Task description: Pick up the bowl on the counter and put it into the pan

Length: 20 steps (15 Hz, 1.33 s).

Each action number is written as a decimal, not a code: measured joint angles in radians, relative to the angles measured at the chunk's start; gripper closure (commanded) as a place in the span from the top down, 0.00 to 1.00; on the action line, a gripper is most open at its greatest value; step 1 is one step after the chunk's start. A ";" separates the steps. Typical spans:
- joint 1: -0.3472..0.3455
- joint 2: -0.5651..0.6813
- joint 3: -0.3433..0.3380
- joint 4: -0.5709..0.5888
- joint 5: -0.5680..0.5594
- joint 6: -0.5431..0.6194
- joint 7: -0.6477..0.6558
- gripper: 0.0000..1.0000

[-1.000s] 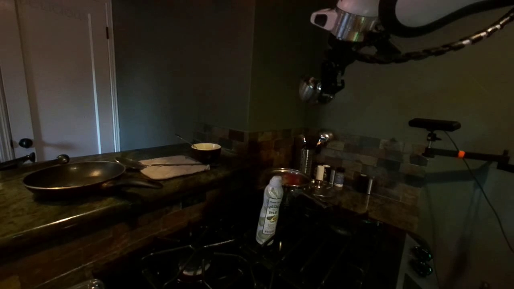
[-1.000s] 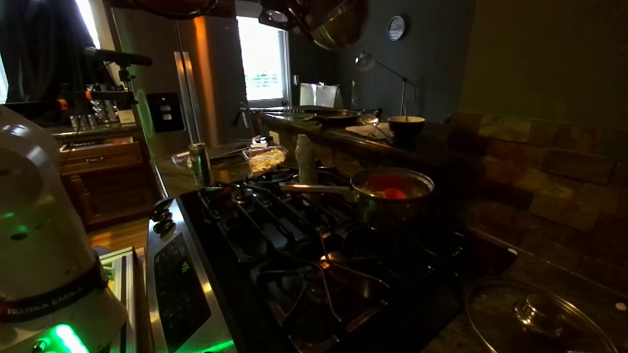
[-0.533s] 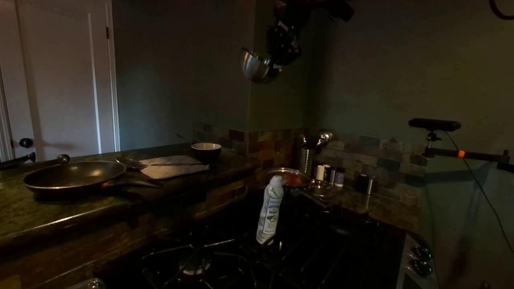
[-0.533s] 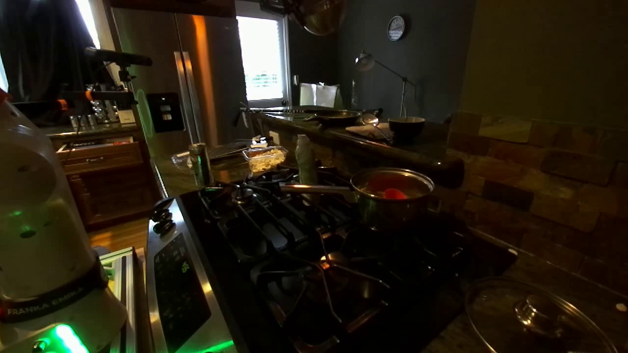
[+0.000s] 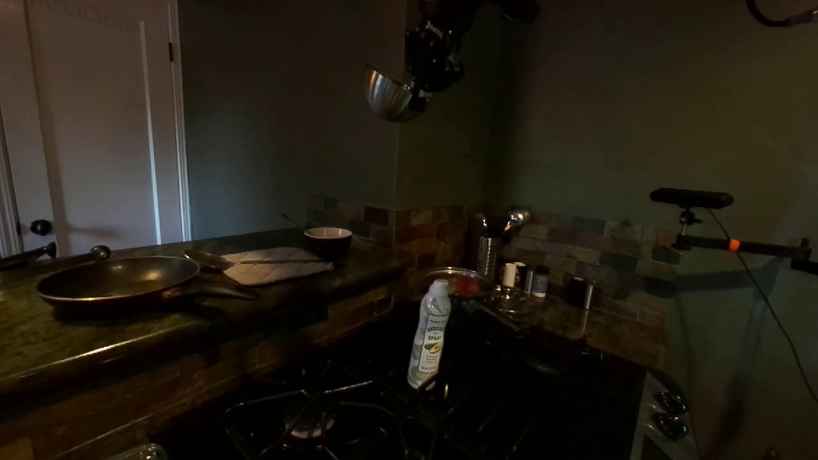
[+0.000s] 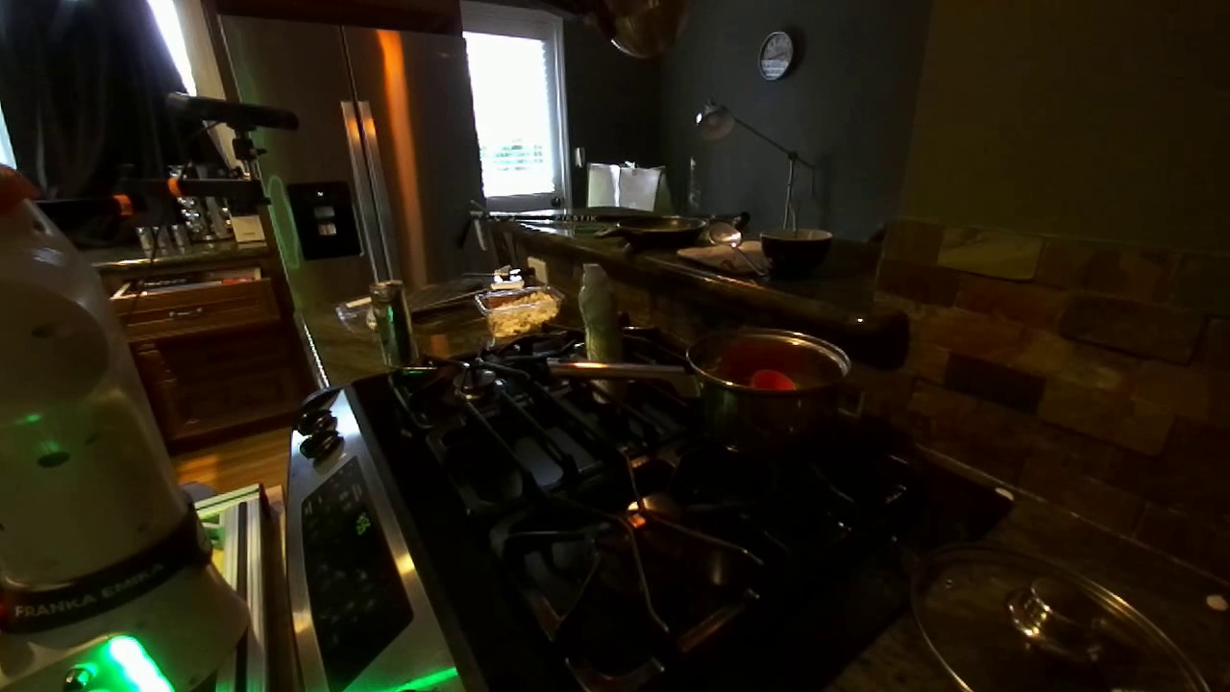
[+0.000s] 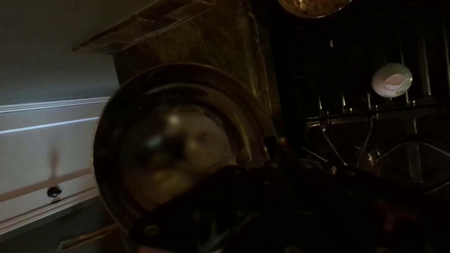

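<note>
The light is dim, the window glares white, and blurred reflections shine in the bowl.

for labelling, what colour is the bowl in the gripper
Shiny silver; the bowl shows best in an exterior view.

The fingers (dark, angled downward) are clamped tight.

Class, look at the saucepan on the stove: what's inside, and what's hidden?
In an exterior view, a red object shows inside the saucepan, whose near side hides the bottom; the cropped wrist view suggests pale lumps too.
</note>
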 measured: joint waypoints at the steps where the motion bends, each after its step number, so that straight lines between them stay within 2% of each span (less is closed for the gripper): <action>1: -0.001 0.006 0.003 0.000 0.004 0.002 -0.016 0.01; 5: 0.016 0.102 0.030 0.077 0.077 -0.003 -0.187 0.01; 9: 0.016 0.269 0.070 0.279 0.131 -0.111 -0.368 0.01; 15: 0.030 0.464 0.138 0.584 0.110 -0.379 -0.615 0.01; 20: 0.117 0.613 0.190 0.791 0.034 -0.400 -0.730 0.03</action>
